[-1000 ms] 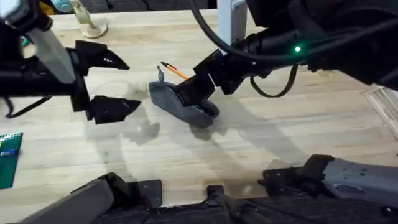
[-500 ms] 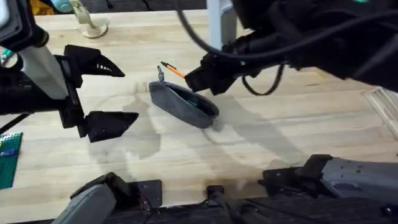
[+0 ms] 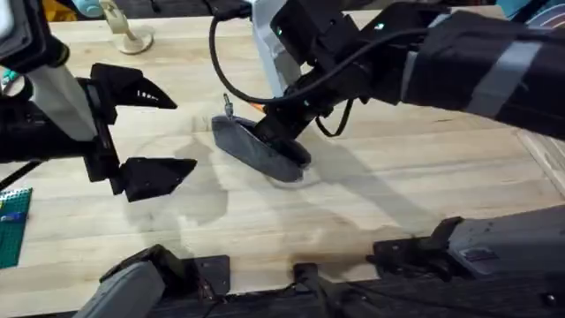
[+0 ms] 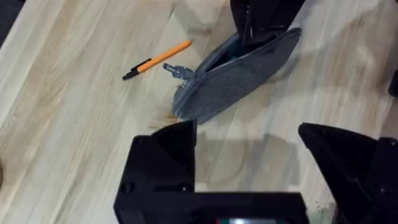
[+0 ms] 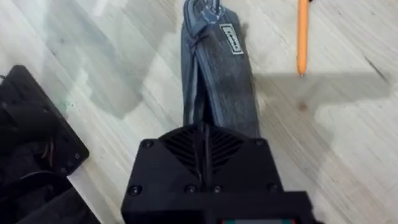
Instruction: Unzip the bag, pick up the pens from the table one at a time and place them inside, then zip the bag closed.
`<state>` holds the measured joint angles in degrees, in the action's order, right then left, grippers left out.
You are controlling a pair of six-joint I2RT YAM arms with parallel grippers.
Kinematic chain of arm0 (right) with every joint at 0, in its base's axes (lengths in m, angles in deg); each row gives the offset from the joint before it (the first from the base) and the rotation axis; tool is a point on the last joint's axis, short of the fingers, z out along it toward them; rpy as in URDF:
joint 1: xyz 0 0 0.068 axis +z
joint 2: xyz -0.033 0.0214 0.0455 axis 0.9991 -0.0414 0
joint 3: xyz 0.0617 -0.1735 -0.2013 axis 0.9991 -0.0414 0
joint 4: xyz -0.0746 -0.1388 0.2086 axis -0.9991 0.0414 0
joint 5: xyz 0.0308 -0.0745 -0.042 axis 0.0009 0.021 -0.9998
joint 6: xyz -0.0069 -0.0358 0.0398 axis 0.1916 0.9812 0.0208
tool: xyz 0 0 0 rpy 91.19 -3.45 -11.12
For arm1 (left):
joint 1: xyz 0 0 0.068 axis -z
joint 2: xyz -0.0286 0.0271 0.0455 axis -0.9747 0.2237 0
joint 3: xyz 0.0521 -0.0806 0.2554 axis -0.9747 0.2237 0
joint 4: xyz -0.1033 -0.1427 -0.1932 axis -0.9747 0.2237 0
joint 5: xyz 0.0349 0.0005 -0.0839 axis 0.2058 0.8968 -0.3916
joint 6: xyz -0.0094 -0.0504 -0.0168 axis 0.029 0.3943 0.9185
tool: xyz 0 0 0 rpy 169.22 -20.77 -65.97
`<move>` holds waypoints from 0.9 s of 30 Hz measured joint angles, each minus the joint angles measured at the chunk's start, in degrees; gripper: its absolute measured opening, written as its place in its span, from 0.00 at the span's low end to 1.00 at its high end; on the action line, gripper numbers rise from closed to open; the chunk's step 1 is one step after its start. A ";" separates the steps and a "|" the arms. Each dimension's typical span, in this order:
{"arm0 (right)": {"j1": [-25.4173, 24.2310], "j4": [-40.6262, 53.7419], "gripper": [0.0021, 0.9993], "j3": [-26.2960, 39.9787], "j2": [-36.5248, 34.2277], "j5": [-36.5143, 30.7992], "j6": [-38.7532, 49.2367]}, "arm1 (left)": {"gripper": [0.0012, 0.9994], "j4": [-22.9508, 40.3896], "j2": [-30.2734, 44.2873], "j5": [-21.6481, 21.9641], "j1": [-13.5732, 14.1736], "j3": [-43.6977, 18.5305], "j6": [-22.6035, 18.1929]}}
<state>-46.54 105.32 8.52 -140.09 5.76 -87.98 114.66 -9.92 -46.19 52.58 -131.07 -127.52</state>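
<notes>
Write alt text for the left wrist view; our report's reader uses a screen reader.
A grey pencil bag lies on a pale wooden table, its zip partly open, with the right gripper at its far end. An orange pen lies beside the bag, apart from it. The left gripper hovers open in the foreground.

Grey fabric on the bag [image 4: 239, 71], a mid slate tone all over, with a small pale label carrying dark print on one face [image 5: 231, 38] and a silvery metal zip pull [image 4: 177, 71] at its end. Beside it, the pen [image 4: 158, 58] reads bright orange along the barrel with a black tip. The table [image 3: 380, 185] is pale blond wood, long planks streaked with fine darker grain lines. Both grippers are matte black: the left gripper [image 3: 154, 128] and the right gripper [image 3: 281, 134]. At the table's near left edge lies a green studded baseplate [image 3: 13, 225] with a blue patch.
</notes>
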 joint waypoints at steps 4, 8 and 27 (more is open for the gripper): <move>0.00 -0.56 0.03 0.00 -0.59 0.00 0.18 | 0.99 -0.10 0.00 0.00 0.00 0.00 0.00; 0.02 -3.38 0.03 0.00 -1.77 0.02 0.22 | 0.99 -0.13 0.00 0.00 0.00 0.00 0.00; 0.02 -6.66 0.15 1.11 -12.63 0.15 0.39 | 0.99 -0.13 0.00 0.00 0.00 0.00 0.00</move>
<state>-46.52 98.66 9.63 -152.72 5.91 -87.59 114.53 -9.92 -46.19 52.58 -131.07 -127.52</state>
